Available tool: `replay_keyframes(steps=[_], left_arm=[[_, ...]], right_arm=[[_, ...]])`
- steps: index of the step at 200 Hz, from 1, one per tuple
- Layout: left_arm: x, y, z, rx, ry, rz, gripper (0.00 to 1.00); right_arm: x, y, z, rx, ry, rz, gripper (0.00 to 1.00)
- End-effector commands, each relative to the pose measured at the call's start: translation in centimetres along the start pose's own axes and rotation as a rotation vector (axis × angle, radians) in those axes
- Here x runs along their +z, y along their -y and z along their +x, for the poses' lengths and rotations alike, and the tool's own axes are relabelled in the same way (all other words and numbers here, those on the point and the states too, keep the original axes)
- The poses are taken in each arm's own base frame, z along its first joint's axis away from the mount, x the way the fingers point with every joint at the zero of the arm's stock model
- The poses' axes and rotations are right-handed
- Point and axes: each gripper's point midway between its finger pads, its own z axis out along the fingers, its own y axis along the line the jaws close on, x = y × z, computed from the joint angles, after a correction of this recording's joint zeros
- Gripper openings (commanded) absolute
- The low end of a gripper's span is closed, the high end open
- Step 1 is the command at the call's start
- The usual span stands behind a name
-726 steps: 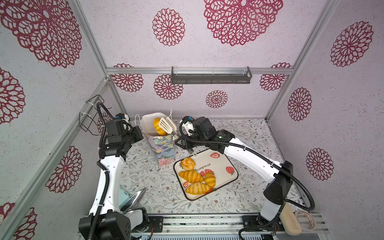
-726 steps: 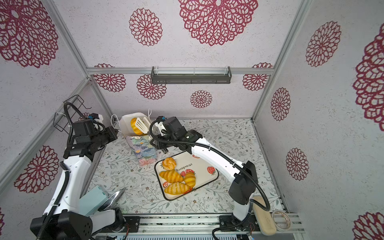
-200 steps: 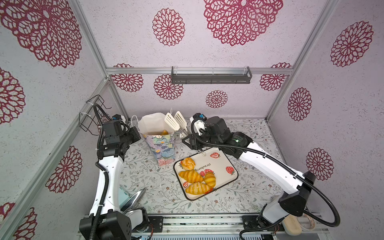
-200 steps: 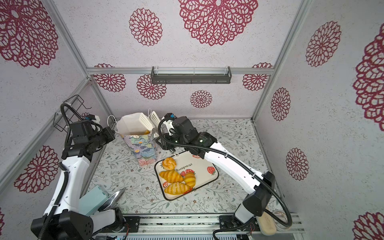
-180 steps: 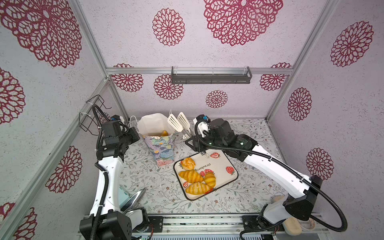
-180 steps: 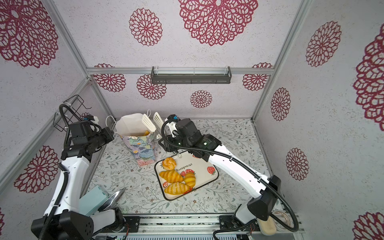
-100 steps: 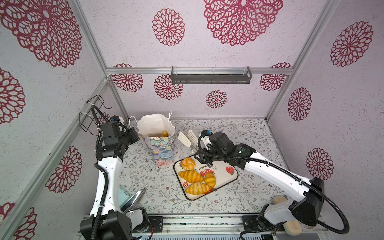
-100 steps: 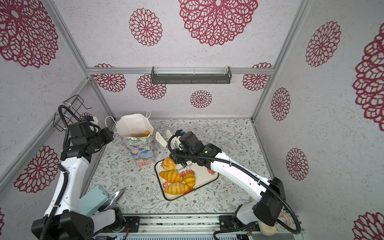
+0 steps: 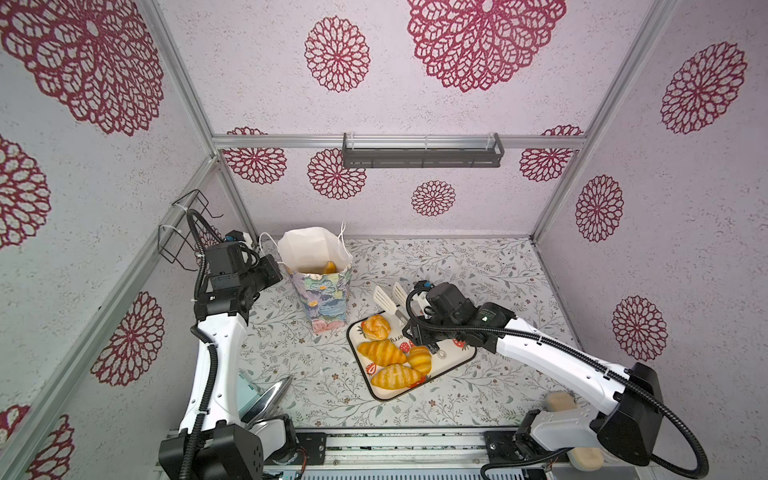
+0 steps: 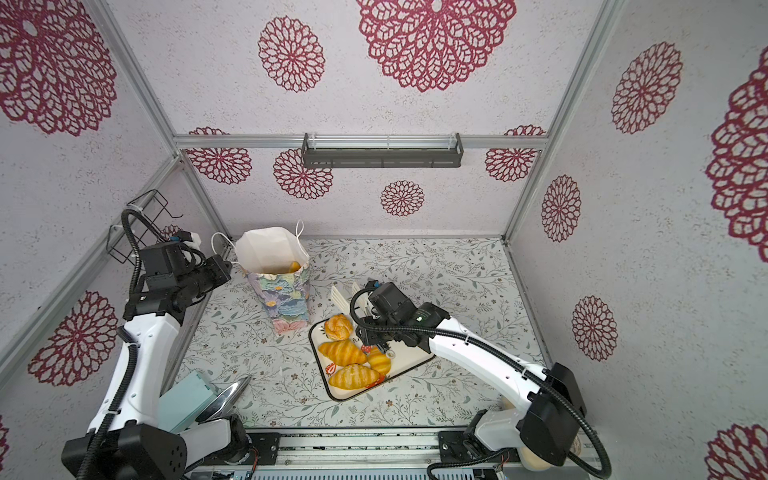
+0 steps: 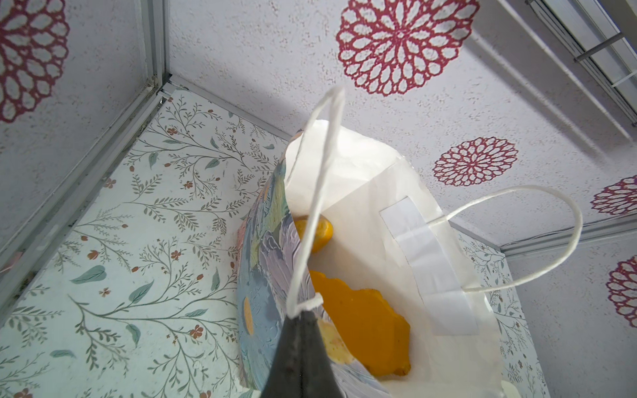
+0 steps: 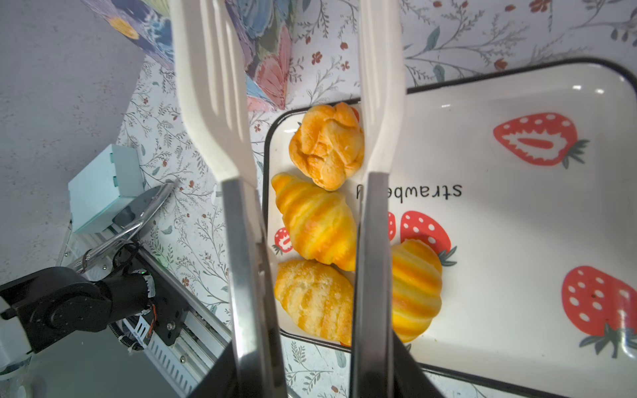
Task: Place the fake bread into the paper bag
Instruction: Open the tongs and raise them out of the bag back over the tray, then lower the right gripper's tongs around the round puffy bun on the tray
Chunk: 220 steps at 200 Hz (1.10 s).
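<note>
Claws first: left claw (image 11: 299, 332) is pressed together on the near rim of the paper bag (image 9: 323, 297), at the spot where a white cord handle is anchored; I read it as pinching the paper wall. Right claw (image 12: 319, 374) is clamped on the steel arms of a pair of tongs (image 9: 381, 297). Their white slotted blades stand spread with nothing between them.

Clock is set on the table (image 9: 457, 266) as both top views show it, 12 at the back wall.

Arm pose:
- Left arm rises from its base at 7, white link near upright. Elbow is bent and the wrist is level, reaching toward 3 to meet the bag's rim.
- Right arm runs from its base at 5, low and stretched toward 10. Its wrist is over the back edge of the tray (image 12: 517, 241), and the tong blades point to 11, between tray and bag. I cannot tell their height over the table.

Task things:
- Bag stands upright at 10, mouth open, white inside, just beside the tray's 10 o'clock corner.
- Fake bread (image 9: 381, 352): four pieces on the tray's 9 o'clock half, one round roll and three croissants. At least two more golden pieces lie inside the bag.

Surface and room:
- Table is pale with a leafy sprig print.
- Walls are light and textured, with crimson lace medallions between aluminium posts.
- Dark grey shelf (image 9: 422, 156) hangs on the wall at 12.
- Teal box (image 10: 183, 401) sits at 7 by the left base.
</note>
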Motion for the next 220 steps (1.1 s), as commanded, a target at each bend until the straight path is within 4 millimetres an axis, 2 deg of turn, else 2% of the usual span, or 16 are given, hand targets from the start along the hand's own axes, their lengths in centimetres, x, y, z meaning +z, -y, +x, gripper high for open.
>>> replay_keyframes(steps=[1, 99, 171, 220], left_arm=[[0.2, 0.6, -0.2, 0.020, 0.006, 0.023, 0.00], [0.3, 1.1, -0.1, 0.026, 0.008, 0.045, 0.00], [0.4, 1.1, 0.0, 0.023, 0.001, 0.046, 0.00], [0.4, 2.0, 0.0, 0.027, 0.000, 0.096, 0.00]], right_arm=[[-1.4, -0.2, -1.0, 0.026, 0.064, -0.022, 0.48], [2.1, 1.5, 1.6, 0.060, -0.025, -0.014, 0.48], [3.9, 1.9, 2.8, 0.080, -0.062, -0.030, 0.48], [4.8, 2.1, 3.5, 0.088, -0.081, -0.036, 0.49]])
